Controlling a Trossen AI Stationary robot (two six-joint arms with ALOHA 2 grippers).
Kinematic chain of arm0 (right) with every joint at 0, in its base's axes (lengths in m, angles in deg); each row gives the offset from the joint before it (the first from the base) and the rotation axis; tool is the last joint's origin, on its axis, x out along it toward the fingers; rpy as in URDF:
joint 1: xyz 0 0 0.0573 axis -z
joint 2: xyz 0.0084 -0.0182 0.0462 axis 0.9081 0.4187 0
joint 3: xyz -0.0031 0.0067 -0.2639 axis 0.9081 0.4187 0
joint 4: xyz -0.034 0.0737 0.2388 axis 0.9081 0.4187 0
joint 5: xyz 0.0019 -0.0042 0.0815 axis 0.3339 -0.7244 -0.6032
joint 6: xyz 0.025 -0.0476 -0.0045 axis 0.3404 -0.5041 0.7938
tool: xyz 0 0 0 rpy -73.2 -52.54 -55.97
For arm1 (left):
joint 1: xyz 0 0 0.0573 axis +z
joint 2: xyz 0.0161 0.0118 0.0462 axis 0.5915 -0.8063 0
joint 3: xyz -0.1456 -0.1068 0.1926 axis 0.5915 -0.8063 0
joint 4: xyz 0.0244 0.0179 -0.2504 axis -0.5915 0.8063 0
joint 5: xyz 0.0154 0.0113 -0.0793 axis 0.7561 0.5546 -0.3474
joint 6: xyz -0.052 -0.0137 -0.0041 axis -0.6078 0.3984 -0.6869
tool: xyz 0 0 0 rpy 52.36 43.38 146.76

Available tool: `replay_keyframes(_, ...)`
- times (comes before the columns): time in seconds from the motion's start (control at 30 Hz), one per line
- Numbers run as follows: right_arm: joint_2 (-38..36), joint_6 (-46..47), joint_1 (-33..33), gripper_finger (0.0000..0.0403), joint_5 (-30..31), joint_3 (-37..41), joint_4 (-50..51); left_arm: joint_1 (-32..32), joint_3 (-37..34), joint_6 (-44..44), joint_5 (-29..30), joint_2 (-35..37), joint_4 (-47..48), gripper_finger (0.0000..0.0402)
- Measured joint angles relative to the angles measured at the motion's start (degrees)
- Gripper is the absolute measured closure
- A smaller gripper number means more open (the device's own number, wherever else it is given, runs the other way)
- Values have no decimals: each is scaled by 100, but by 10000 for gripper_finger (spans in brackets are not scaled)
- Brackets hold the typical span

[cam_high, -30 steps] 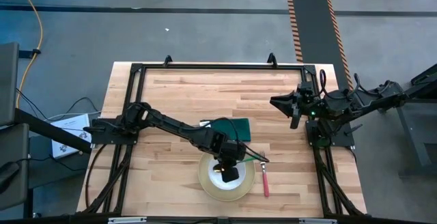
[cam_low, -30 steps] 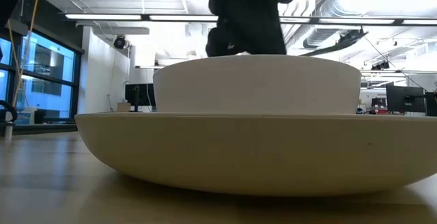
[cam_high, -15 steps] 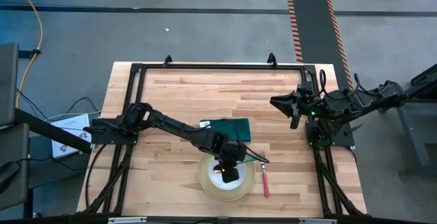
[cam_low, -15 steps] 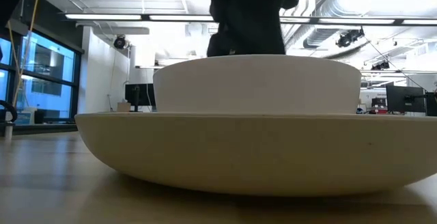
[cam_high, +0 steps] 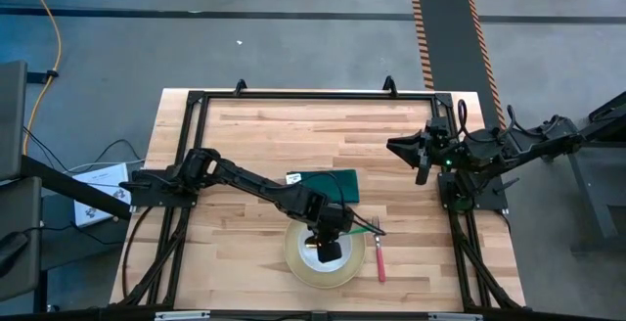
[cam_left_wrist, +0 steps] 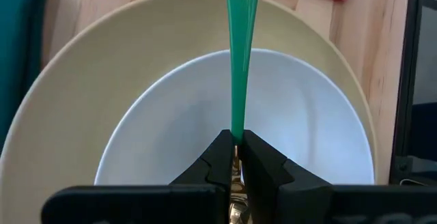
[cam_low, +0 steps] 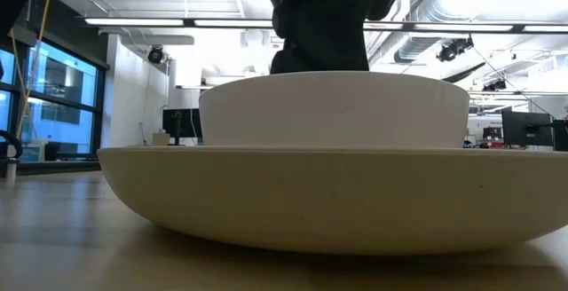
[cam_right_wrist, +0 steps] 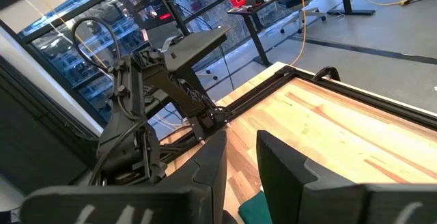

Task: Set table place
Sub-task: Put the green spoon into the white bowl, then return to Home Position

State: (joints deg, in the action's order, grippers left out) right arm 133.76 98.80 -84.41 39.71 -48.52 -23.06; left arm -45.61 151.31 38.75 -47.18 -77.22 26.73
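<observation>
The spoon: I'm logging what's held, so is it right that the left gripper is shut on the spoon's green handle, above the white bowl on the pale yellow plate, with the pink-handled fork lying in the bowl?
Not quite. The fork lies on the table beside the plate, not in the bowl, as the high view shows. The rest holds: the left gripper is shut on the spoon, above the bowl on the plate.

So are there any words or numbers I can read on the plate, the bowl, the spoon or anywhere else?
None can be read.
Plate, bowl, green-handled spoon, pink-handled fork: plain, no writing. Napkin: its white tag may carry print, too small to read.
White paper beside the table: it may carry print, too small to read.
Orange and black striped strip on the floor: a warning pattern, no words.
</observation>
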Motion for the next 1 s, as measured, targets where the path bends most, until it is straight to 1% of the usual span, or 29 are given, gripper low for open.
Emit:
replay_keyframes(0.33,0,1,-1,331,0,0,0,-4,0,58,-63,2,-22,383)
replay_keyframes(0.63,0,1,-2,331,-2,0,0,-2,0,22,-17,4,-32,336)
replay_keyframes(0.73,0,1,-1,331,-2,0,0,-2,0,22,-15,4,-31,336)
replay_keyframes(0.93,0,3,0,331,-2,0,0,-2,1,33,-2,15,-23,349)
replay_keyframes(1.0,0,2,-2,331,-2,0,0,-2,68,130,-1,62,103,352)
